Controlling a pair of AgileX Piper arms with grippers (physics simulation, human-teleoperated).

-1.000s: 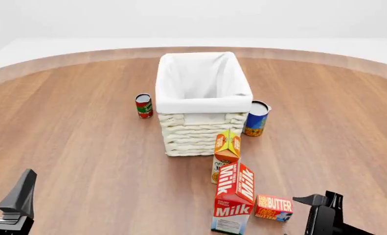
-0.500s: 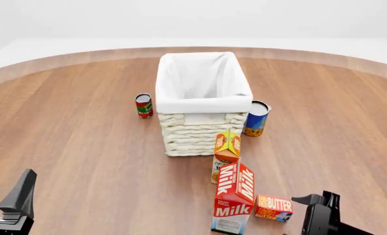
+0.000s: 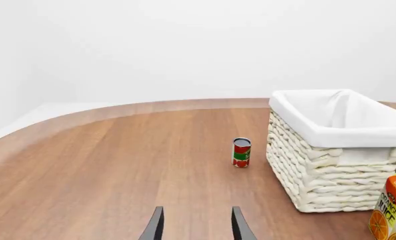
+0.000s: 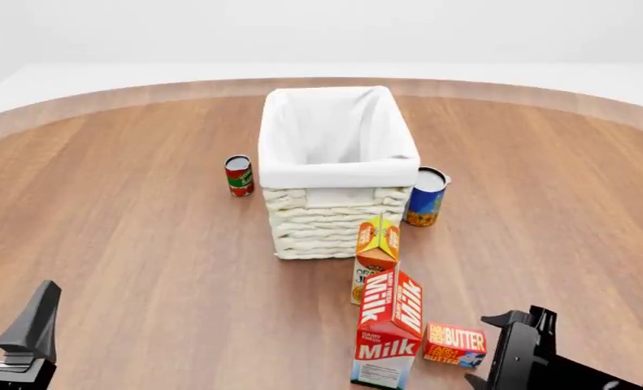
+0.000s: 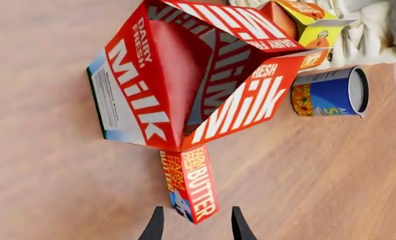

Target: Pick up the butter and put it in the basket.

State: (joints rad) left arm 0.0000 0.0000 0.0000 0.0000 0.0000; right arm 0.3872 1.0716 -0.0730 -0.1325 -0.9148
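Note:
The butter [image 4: 454,344], a small flat red box with yellow lettering, lies on the table at the front right, just right of the Milk carton. In the right wrist view the butter [image 5: 191,182] lies beside the carton, and its blue end reaches between my open right gripper [image 5: 195,226] fingertips without touching them. In the front view the right gripper [image 4: 519,318] hovers just right of the butter. The cream wicker basket [image 4: 321,219] with its white liner stands mid-table. My left gripper [image 4: 2,321] rests open at the front left, holding nothing, also shown as left gripper [image 3: 196,227].
A red-and-white Milk carton [image 4: 388,329] stands beside the butter, with an orange juice carton [image 4: 376,252] behind it against the basket. A blue can [image 4: 425,197] lies right of the basket and a red can [image 4: 239,175] stands left of it.
My right gripper has moved left and a little forward, closer to the butter. The left arm and all objects have stayed put.

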